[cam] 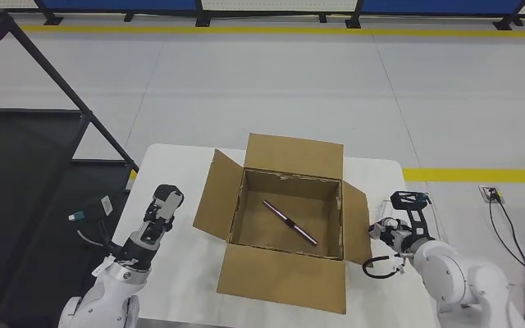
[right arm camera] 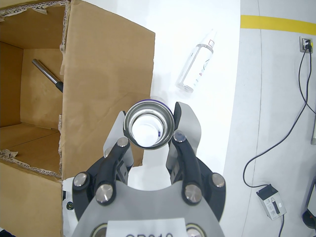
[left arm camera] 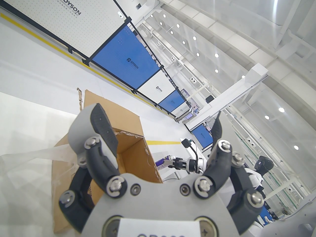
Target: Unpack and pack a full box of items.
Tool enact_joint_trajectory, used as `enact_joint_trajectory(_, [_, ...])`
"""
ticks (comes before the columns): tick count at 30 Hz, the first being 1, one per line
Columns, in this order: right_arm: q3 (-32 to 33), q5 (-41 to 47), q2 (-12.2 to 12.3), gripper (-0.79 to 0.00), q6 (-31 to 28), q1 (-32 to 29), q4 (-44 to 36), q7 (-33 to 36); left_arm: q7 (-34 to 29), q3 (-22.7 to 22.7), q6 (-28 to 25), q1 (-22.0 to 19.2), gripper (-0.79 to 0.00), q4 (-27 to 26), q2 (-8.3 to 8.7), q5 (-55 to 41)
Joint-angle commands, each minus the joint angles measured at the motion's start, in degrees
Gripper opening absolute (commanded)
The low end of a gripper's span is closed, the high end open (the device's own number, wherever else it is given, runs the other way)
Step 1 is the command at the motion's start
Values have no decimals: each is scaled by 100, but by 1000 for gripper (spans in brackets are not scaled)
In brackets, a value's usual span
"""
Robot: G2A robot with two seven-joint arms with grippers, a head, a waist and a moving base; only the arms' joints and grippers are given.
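While the right claw (right arm camera: 149, 114) clamps a purple-banded metal can (right arm camera: 138, 115) right of the brown cardboard box (cam: 283, 283), unpacking seems underway; next: lower, then release. The left claw (left arm camera: 158, 119) gapes empty.

Worktop (cam: 182, 174): white, rounded corners.
Floor stripe (cam: 463, 175): yellow, beside the worktop.
Socket (right arm camera: 306, 44): floor-mounted (black cable (right arm camera: 299, 75) plugged in).
Adapter (right arm camera: 271, 204): black, on floor.
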Motion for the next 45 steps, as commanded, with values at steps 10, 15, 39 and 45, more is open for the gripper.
enact_joint_trajectory(10, [368,68,6,-785,451,-135,324,-377,0,0,0,0,0,0,0,0])
enact_joint_trajectory(15, [431,-142,10,-785,582,-229,481,-685,0,0,0,0,0,0,0,0])
enact_joint_trajectory(39, [127,-78,26,-785,-106,217,1742,-790,0,0,0,0,0,0,0,0])
enact_joint_trajectory(45, [89,-56,27,-696,-128,266,1836,-787,0,0,0,0,0,0,0,0])
